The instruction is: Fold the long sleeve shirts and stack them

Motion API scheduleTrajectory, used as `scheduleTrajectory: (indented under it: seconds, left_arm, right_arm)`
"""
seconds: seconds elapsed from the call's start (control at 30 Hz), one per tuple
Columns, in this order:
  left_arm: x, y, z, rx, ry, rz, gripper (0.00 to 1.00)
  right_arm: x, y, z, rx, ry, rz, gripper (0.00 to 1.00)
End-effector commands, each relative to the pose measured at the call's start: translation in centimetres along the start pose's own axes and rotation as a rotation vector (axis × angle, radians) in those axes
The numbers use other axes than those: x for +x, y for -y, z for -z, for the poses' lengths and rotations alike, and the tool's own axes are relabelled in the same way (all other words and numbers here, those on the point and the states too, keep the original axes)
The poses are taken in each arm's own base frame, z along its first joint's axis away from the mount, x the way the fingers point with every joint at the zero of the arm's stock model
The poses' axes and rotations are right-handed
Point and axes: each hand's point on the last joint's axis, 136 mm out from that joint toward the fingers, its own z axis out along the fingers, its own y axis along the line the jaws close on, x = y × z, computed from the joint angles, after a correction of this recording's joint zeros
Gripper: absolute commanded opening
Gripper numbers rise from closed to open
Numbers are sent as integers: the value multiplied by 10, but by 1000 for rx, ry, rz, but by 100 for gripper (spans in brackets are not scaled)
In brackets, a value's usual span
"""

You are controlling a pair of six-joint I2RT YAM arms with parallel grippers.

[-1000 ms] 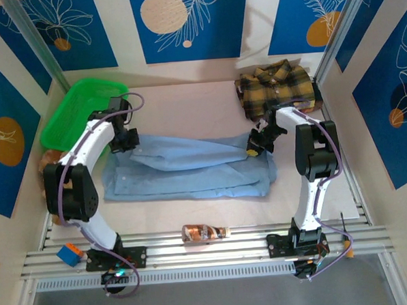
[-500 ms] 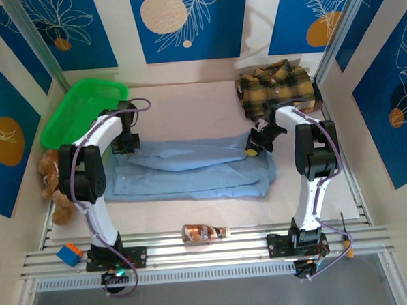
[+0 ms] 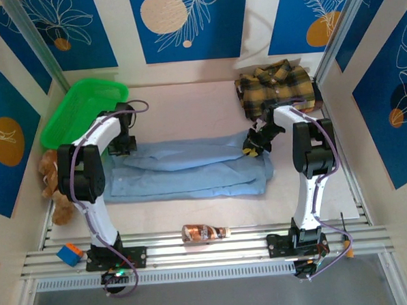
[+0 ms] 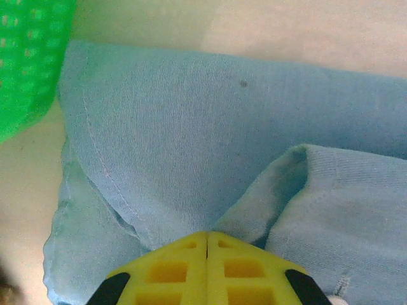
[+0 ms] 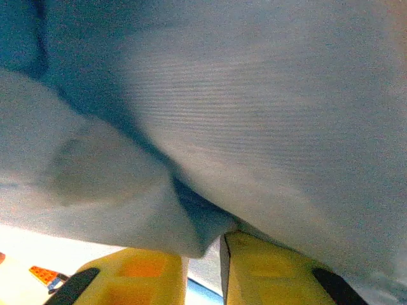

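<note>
Between the left gripper [image 3: 123, 144] and right gripper [image 3: 252, 145], the light blue shirt [image 3: 191, 172] is lying spread, neither one clamping it.

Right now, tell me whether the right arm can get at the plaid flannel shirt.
Probably: the plaid flannel shirt lies beyond the right gripper with nothing between, but its fingers are still opening at the light blue shirt.

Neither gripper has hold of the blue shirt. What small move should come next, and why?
Probably open the fingers of both grippers and take hold of the light blue shirt first. The left gripper is closed and empty over one end of it, the right gripper is opening at the other, and it lies long and spread across the table.
</note>
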Motion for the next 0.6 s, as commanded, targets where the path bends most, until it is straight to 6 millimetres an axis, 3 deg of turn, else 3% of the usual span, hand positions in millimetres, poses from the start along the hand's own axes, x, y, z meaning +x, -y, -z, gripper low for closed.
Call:
scheduleTrajectory:
  seconds: [0.0,0.1,0.13,0.27,0.37,0.47,0.57]
  left_arm:
    - [4,-17,-6,-62,-12,-11,0]
    - [5,-19,-12,-71,-20,-9,0]
    - [6,-19,-14,-79,-23,-6,13]
    - [0,-19,-1,-63,4,26,41]
    - [-10,-12,32,2,79,71,53]
    - [-15,-4,70,61,141,115,57]
    - [-19,34,112,216,225,100,59]
  right_arm:
    - [-1,-3,5,-4,-6,0,27]
    - [-1,-8,9,-16,-1,7,30]
    - [-1,-10,12,-21,3,10,31]
    - [4,-21,27,-51,24,32,39]
    - [13,-29,46,-59,51,55,48]
    - [25,-36,68,-65,76,63,52]
    - [37,-52,81,-102,93,79,52]
